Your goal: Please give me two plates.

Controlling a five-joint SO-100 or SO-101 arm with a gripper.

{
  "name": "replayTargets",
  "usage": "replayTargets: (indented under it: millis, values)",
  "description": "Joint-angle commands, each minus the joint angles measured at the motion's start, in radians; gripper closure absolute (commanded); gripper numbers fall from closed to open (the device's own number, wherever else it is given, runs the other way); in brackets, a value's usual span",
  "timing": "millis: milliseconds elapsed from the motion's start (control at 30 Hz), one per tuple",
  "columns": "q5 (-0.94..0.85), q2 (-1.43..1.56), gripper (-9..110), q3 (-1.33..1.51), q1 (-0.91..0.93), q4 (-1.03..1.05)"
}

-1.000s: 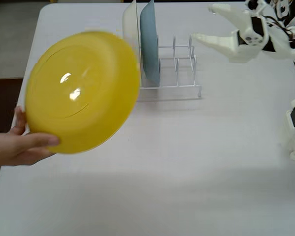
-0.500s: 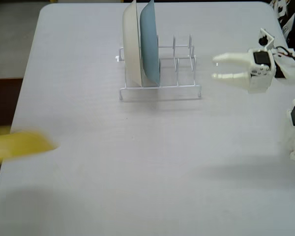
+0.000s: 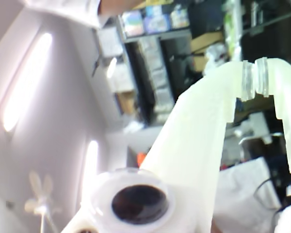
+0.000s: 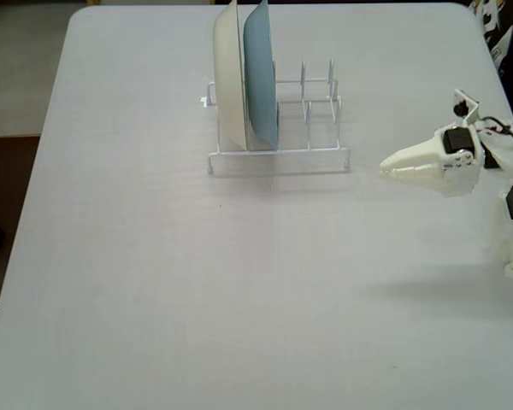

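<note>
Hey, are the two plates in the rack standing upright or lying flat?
Upright. In the fixed view the cream-white plate and light blue plate stand on edge, side by side, at the left end of the wire rack.

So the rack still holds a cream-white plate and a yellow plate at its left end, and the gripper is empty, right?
Not quite. In the fixed view the rack holds a cream-white plate and a light blue plate, not a yellow one. The gripper is empty.

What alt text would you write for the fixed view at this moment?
A white wire dish rack on a pale table holds a cream-white plate and a light blue plate upright at its left end. The white robot arm's claw, shut and empty, hangs at the right edge.
</note>
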Motion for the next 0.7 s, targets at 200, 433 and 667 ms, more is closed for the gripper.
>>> replayTargets:
  millis: [200, 433, 667]
  values:
    - [-0.018, 0.025, 102, 0.155, 0.028, -0.035]
    - [0.058, 0.025, 102, 0.229, 0.037, 0.014]
    - [0.075, 0.025, 102, 0.307, 0.041, -0.011]
